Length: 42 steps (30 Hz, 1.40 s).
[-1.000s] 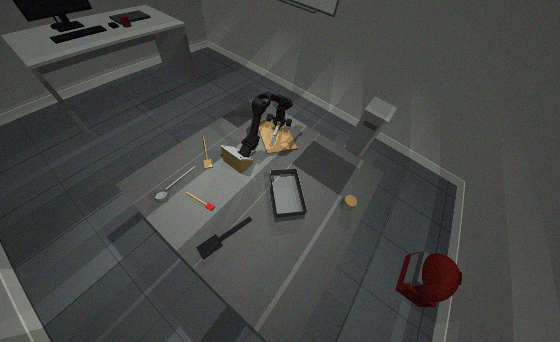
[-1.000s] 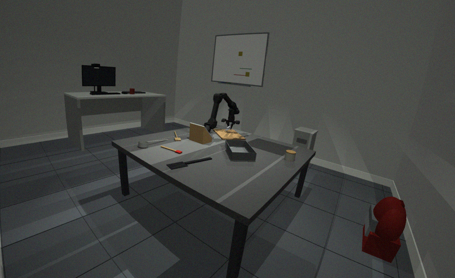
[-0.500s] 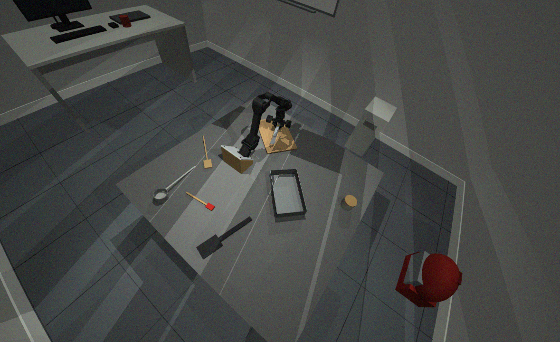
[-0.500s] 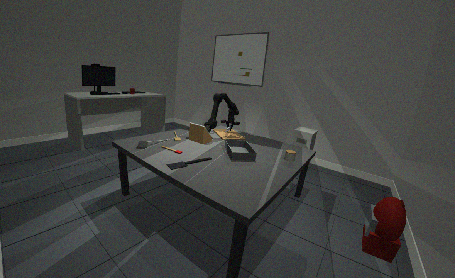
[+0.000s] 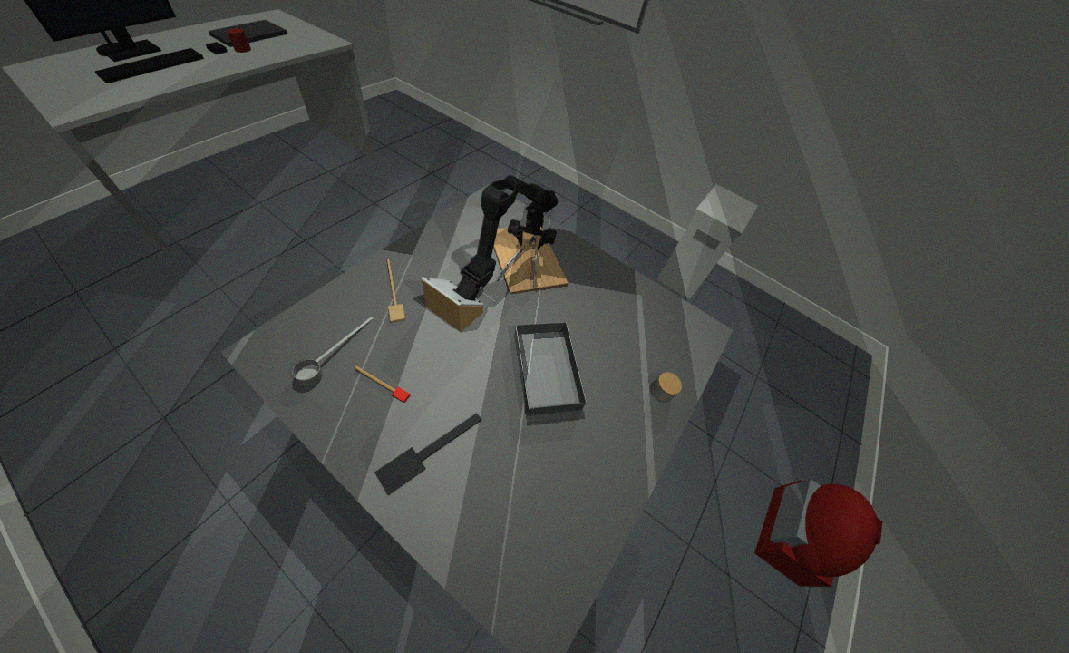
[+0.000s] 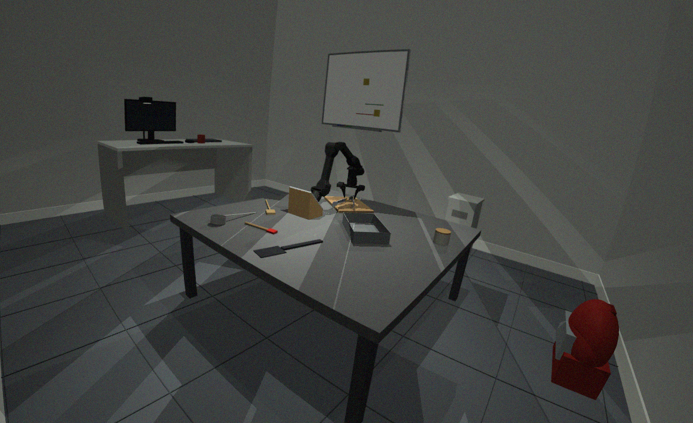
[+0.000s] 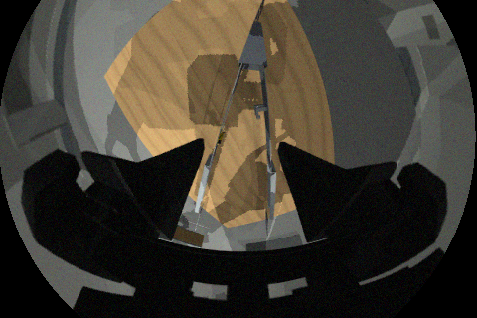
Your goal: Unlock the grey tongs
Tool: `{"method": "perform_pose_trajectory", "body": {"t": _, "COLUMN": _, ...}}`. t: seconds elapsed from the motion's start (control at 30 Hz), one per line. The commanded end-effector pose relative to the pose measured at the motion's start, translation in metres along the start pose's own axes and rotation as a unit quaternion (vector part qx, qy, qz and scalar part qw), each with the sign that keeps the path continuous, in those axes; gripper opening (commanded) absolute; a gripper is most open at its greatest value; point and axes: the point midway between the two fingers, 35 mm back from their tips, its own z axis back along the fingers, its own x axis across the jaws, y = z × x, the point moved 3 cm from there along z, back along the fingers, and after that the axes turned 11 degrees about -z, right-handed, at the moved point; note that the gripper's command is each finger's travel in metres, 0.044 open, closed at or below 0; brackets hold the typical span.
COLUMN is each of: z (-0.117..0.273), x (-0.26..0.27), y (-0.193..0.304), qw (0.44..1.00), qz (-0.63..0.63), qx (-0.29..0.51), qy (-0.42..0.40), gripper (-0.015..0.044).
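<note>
a: state of the pincer [image 5: 533, 243] [image 6: 351, 196] [image 7: 241, 144]?
b: released, fingers spread.
a: tongs [image 5: 535, 264] [image 6: 353, 201] [image 7: 254, 50]?
b: at the board [image 5: 549, 277] [image 6: 363, 209] [image 7: 164, 60], arms splayed; contact with it indistinct. dark fingers obscure part of the board.

Wrist view: the gripper [image 7: 241, 145] has its finger bases lost in black shadow, and I can't tell whether either finger touches the tongs [image 7: 253, 51] [image 5: 533, 258]. Lower ends of the tongs run faint near the housing; can't make out exactly where they end. Hinge latch: too small to read. Top view: the arm [image 5: 489, 231] hides part of the wooden board [image 5: 549, 279] [image 7: 164, 50], and the tongs come through as thin slivers. Exterior view: tongs blur into board glare. Monitor [image 5: 100, 14] and whiteboard [image 5: 603, 6] are cut by my top view's upper edge.
</note>
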Motion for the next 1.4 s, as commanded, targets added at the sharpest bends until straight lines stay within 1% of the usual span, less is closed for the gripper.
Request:
{"method": "perform_pose_trajectory", "body": {"t": 0.0, "z": 0.0, "x": -0.001, "y": 0.0, "qw": 1.0, "qz": 0.001, "qx": 0.001, "qy": 0.003, "gripper": 0.0427}}
{"method": "perform_pose_trajectory", "body": {"t": 0.03, "z": 0.0, "x": -0.001, "y": 0.0, "qw": 1.0, "qz": 0.001, "qx": 0.001, "qy": 0.003, "gripper": 0.044}}
{"method": "perform_pose_trajectory", "body": {"t": 0.23, "z": 0.002, "x": 0.012, "y": 0.001, "qw": 1.0, "qz": -0.006, "qx": 0.014, "qy": -0.003, "gripper": 0.044}}
{"method": "perform_pose_trajectory", "body": {"t": 0.47, "z": 0.021, "x": 0.065, "y": 0.005, "qw": 0.998, "qz": -0.016, "qx": 0.056, "qy": -0.014, "gripper": 0.044}}
{"method": "perform_pose_trajectory", "body": {"t": 0.67, "z": 0.046, "x": 0.102, "y": 0.014, "qw": 0.998, "qz": -0.01, "qx": 0.068, "qy": -0.007, "gripper": 0.044}}
{"method": "perform_pose_trajectory", "body": {"t": 0.83, "z": 0.071, "x": 0.124, "y": 0.021, "qw": 0.998, "qz": 0.001, "qx": 0.055, "qy": 0.001, "gripper": 0.044}}
{"method": "perform_pose_trajectory", "body": {"t": 1.03, "z": 0.103, "x": 0.143, "y": 0.027, "qw": 1.0, "qz": 0.016, "qx": 0.01, "qy": 0.001, "gripper": 0.044}}
{"method": "perform_pose_trajectory", "body": {"t": 1.17, "z": 0.107, "x": 0.145, "y": 0.028, "qw": 1.0, "qz": 0.018, "qx": 0.003, "qy": -0.001, "gripper": 0.044}}
{"method": "perform_pose_trajectory", "body": {"t": 1.27, "z": 0.115, "x": 0.143, "y": 0.029, "qw": 0.999, "qz": 0.027, "qx": -0.008, "qy": -0.023, "gripper": 0.044}}
{"method": "perform_pose_trajectory", "body": {"t": 1.37, "z": 0.132, "x": 0.138, "y": 0.032, "qw": 0.996, "qz": 0.047, "qx": -0.03, "qy": -0.069, "gripper": 0.044}}
